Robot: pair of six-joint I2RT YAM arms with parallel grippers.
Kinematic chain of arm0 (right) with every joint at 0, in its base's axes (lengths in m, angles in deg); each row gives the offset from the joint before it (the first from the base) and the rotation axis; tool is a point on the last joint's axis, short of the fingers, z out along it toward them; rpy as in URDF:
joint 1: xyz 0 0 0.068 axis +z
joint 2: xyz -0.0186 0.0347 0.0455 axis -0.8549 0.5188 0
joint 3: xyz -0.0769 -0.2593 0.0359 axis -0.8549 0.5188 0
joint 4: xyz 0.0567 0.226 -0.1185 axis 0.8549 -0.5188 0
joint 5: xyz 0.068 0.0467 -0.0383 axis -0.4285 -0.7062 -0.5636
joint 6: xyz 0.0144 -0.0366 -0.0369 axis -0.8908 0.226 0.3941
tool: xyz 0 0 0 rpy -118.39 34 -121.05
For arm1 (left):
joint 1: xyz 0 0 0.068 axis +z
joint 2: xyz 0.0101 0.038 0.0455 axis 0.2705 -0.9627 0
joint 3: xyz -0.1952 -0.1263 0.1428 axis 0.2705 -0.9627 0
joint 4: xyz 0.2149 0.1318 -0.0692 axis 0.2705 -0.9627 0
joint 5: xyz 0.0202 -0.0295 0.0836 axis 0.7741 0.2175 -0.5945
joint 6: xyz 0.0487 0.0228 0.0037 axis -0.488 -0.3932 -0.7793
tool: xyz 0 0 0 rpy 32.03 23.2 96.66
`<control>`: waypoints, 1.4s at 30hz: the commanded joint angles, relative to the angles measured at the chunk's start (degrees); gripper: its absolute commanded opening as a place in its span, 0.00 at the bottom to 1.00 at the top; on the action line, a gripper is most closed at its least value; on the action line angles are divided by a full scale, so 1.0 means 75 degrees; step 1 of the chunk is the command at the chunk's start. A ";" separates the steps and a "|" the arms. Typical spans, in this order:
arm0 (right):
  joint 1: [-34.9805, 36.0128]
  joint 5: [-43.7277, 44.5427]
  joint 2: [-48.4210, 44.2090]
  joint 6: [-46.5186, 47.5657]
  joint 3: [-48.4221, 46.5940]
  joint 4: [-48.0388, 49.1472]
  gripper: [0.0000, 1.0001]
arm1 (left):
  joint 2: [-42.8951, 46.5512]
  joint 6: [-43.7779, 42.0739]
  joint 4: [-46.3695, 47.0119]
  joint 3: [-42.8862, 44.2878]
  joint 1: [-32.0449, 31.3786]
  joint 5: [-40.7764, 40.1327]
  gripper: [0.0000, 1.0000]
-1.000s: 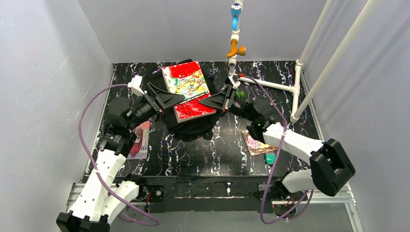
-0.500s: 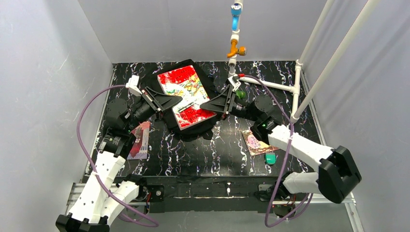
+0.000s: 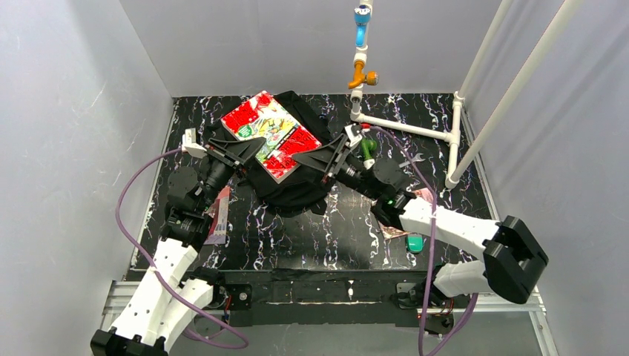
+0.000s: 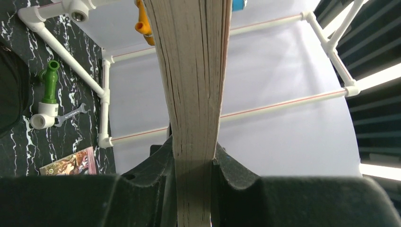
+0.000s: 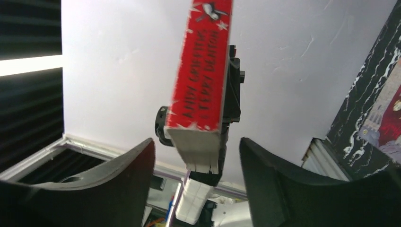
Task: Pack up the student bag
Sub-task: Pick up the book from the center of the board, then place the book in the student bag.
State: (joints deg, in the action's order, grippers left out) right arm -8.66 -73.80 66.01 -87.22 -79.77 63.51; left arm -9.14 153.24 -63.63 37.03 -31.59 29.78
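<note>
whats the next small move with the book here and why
Probably close the right gripper on the spine of the red book: its jaws stand open either side with gaps, while only the left gripper clamps the page edge, above the student bag.

Between the grainy matt black plastic fingers (image 4: 236, 182) of the left gripper (image 4: 193, 158), the book (image 4: 194, 85) is showing rough paper page edges and a glossy red cover, with the student bag (image 3: 291, 189) lying matt black cloth below it.
</note>
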 commanded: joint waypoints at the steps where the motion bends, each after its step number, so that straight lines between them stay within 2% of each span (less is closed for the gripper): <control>1: 0.0422 0.1221 0.0191 -0.0060 -0.0323 0.0835 0.66 | 0.0190 0.0240 0.1165 -0.0019 -0.0052 -0.0506 0.00; 6: 0.0611 0.1918 0.0403 0.0175 -0.0449 0.0335 0.65 | 0.0256 0.0342 0.1201 -0.0438 -0.0205 -0.0691 0.00; 12: 0.0611 0.1928 0.0957 -0.0180 -0.0433 0.0946 0.61 | 0.0285 0.0349 0.1314 -0.0790 -0.0408 -0.0786 0.00; 14: 0.0610 0.1854 0.0996 -0.0248 -0.0377 0.0980 0.50 | 0.0310 0.0129 0.1308 -0.0842 -0.0434 -0.0768 0.00; 17: 0.0542 0.1908 0.0761 -0.0247 -0.0053 0.0587 0.25 | 0.0224 -0.0051 0.1257 -0.1010 -0.0445 -0.0412 0.00; 18: 0.0419 0.1935 0.0551 -0.0271 0.0124 0.0134 0.15 | 0.0175 -0.0056 0.1133 -0.1110 -0.0436 -0.0229 0.04; 19: 0.0244 0.1977 0.0316 -0.0272 0.0301 -0.0484 0.02 | 0.0136 -0.0086 0.0889 -0.1207 -0.0438 -0.0026 0.22; 20: 0.0022 0.1995 -0.0010 -0.0243 0.0450 -0.1304 0.01 | 0.0091 -0.0217 0.0557 -0.1296 -0.0425 0.0177 0.44; 21: -0.0262 0.2032 -0.0377 -0.0104 0.0599 -0.2144 0.01 | 0.0060 -0.0441 0.0086 -0.1326 -0.0426 0.0413 0.62; 22: -0.0538 0.2138 -0.0777 0.0189 0.0744 -0.3000 0.01 | 0.0036 -0.0877 -0.0615 -0.1275 -0.0429 0.0569 0.76; 24: -0.1139 0.2640 -0.1900 0.1290 0.0854 -0.4799 0.01 | -0.0068 -0.2105 -0.2804 -0.0776 -0.0439 0.0407 0.91; 27: -0.1542 0.3767 -0.3212 0.3103 0.0507 -0.7489 0.01 | -0.0520 -0.4275 -0.5026 0.0229 -0.0437 0.0047 0.92; 29: -0.1545 0.4244 -0.3833 0.4287 0.0223 -0.8667 0.01 | -0.0988 -0.5424 -0.5913 0.0733 -0.0446 -0.0159 0.92; 31: -0.1546 0.4389 -0.4239 0.5243 0.0039 -0.9409 0.01 | -0.1674 -0.6635 -0.6328 0.1261 -0.0454 -0.0121 0.90; 34: -0.1545 0.4620 -0.4450 0.5862 -0.0287 -1.0792 0.01 | -0.2902 -0.7901 -0.6663 0.2160 -0.0603 0.0000 0.89; 37: -0.1547 0.4701 -0.4592 0.5992 -0.0444 -1.1330 0.01 | -0.4197 -0.9170 -0.6876 0.3150 -0.1173 -0.0205 0.89; 42: -0.1546 0.4124 -0.4855 0.5994 -0.0472 -1.1399 0.01 | -0.6391 -1.0898 -0.7457 0.4893 -0.2281 -0.0466 0.87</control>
State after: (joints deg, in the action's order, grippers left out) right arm -20.47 -41.58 31.91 -45.69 -80.04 -21.45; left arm -48.72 87.50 -112.48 65.43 -43.20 28.16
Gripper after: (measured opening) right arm 0.308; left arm 0.889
